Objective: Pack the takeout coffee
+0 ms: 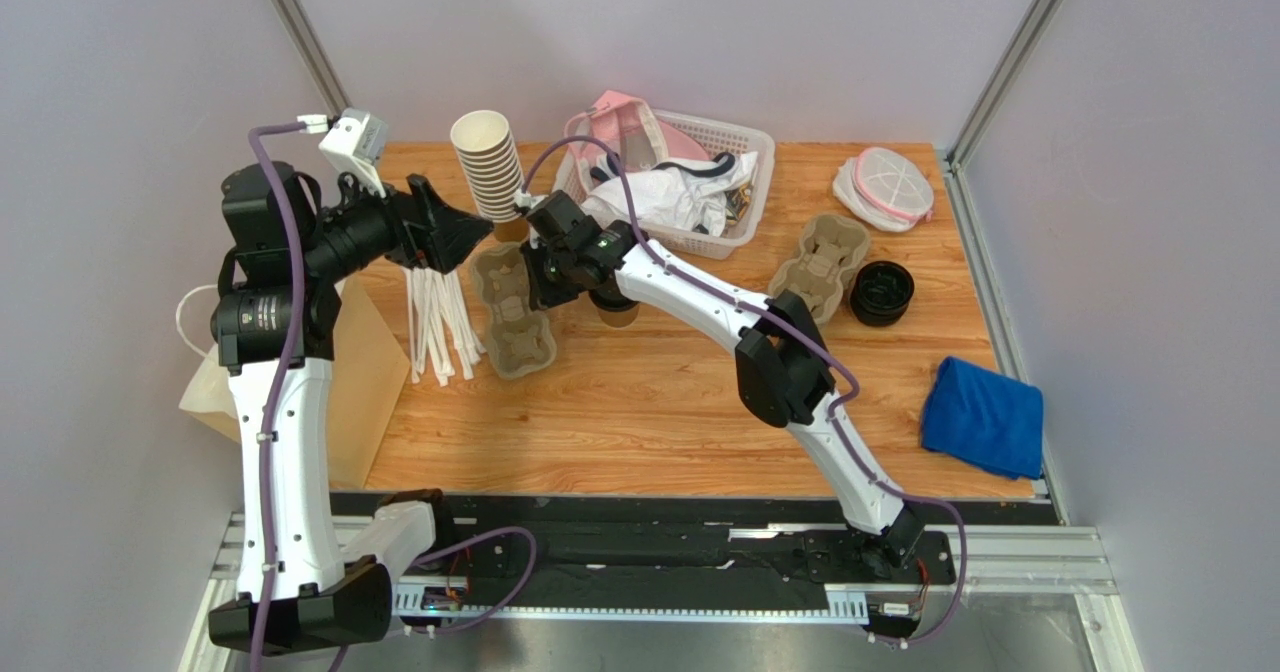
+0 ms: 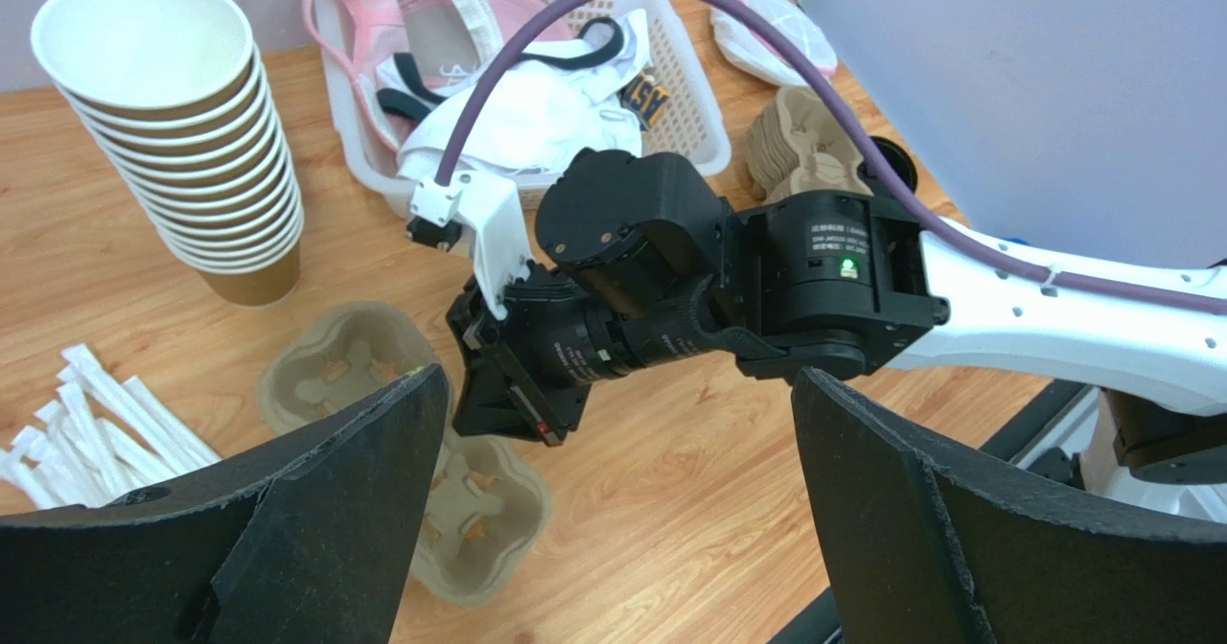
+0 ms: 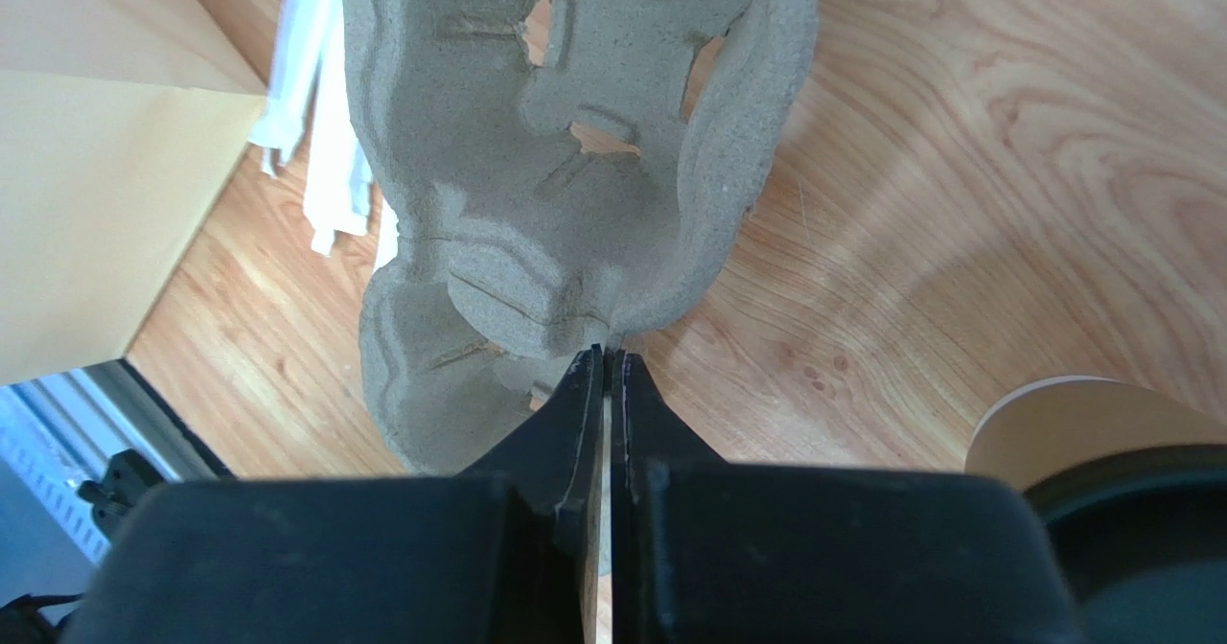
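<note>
While the right gripper pinches the rim of the pulp carrier, likely to position it, the takeout coffee stands just right of that carrier, unpacked, and the left gripper hangs spread open.

I can't read a single word or number from here. The nearest thing to a label is the white print by a small green light on the black joint housing of the right arm, seen from the left wrist view; its lines of print are too fine to make out. A dark tag with pale yellowish characters lies in the white basket, but I cannot tell the characters. From above, the left arm's black joint carries a faint strip of white lettering, also illegible.
</note>
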Controlling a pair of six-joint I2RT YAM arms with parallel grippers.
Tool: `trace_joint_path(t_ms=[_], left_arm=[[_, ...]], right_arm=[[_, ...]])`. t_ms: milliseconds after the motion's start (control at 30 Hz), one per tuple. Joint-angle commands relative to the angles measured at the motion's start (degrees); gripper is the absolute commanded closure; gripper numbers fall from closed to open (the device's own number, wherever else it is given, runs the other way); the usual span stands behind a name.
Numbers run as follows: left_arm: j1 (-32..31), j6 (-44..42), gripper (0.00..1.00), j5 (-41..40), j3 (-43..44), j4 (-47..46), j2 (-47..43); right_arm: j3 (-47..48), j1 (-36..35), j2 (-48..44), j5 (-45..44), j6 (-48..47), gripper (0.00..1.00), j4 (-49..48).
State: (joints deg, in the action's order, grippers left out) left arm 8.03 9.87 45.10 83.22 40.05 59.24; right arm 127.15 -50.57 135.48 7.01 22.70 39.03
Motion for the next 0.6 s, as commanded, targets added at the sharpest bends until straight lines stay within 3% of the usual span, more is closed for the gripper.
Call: trace_joint_path(t_ms=[0,133,167,233,267,367,433,567], left_arm=[[0.4,-2.8,0.02,-1.9,-0.6,2.0,-1.2],[0.3,-3.0,0.01,-1.5,-1.3,2.3,-1.5],[0.3,-3.0,0.01,-1.7,-1.3,2.4,-1.5],[0.3,-3.1,0.01,-1.8,-0.9,3.1,-1.4],[0.3,-3.3,0.01,-1.9,-0.6,4.1,-1.1],[0.3,-4.0,0.01,-2.1,1.8,7.3,-1.0],[0.4,-5.4,0.01,-3.3,4.3,9.4,-1.0],[0.5,-9.7,0.01,-5.5,10.6,20.2,-0.4]], right_arm=[[2.1,-0.6,1.4,0.0,1.6,1.0,-2.9],[0.6,-0.6,2.0,-0.9,2.8,0.96,-2.9],[0.3,-0.6,2.2,-1.7,3.1,0.83,-2.9],[0.0,-0.7,1.9,-1.8,3.8,0.75,-2.9],[-0.2,-0.7,1.5,-1.4,3.9,0.66,-2.9],[-0.2,-0.6,-1.1,-1.1,3.8,0.54,-2.8],[-0.2,-0.6,-4.2,-1.1,3.3,0.53,-2.9],[-0.1,-0.8,-11.2,-1.5,1.1,0.39,-2.8]])
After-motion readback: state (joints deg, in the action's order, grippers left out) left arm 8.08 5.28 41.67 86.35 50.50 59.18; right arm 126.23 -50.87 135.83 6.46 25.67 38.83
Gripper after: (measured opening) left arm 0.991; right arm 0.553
